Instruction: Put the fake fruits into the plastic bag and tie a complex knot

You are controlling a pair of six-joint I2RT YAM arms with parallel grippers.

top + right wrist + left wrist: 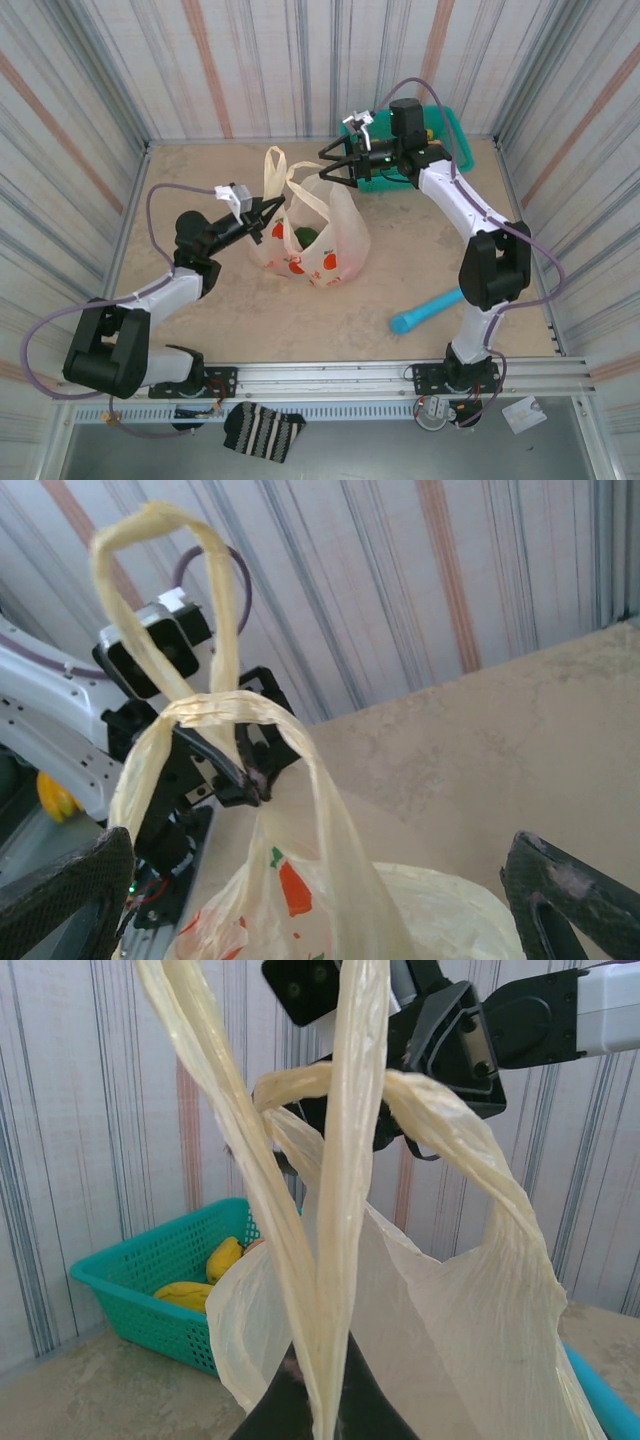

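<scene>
Tabletop (230,320) is beige, speckled and matte. Striped panel walls (200,60) close it in on three sides, grey-white with reddish bands. An aluminium rail (350,378) runs along the near edge. A black-and-white striped cloth (263,430) lies just nearer than the rail, left of centre. A small white card (523,413) sits near right, past the rail; its print is too small to read.

The plastic bag (335,245) sits mid-tabletop. It's cream and semi-see-through, printed with red-orange whole fruits with green leaves. One dark green fruit (305,236) shows inside it. Both loop handles stand up from the mouth.

Your left tool (268,212) is clamped tight on a handle (350,1160). In its wrist view the strip runs up from between the fingers (375,1420). From the right wrist view you see it pinching where the strips cross, with one loop (155,518) standing above the pinch.

Your right tool (330,165) is spread wide and holds nothing. It hovers over the bag's far side, just left of the teal mesh basket (455,125). Its fingers (60,900) sit at both lower corners of its own view, with the bag top between them, not touching.

The basket is far right by the wall, with yellow bananas (190,1295) in it. A blue cylindrical stick (425,310) lies on the tabletop near right, apart from the bag.
</scene>
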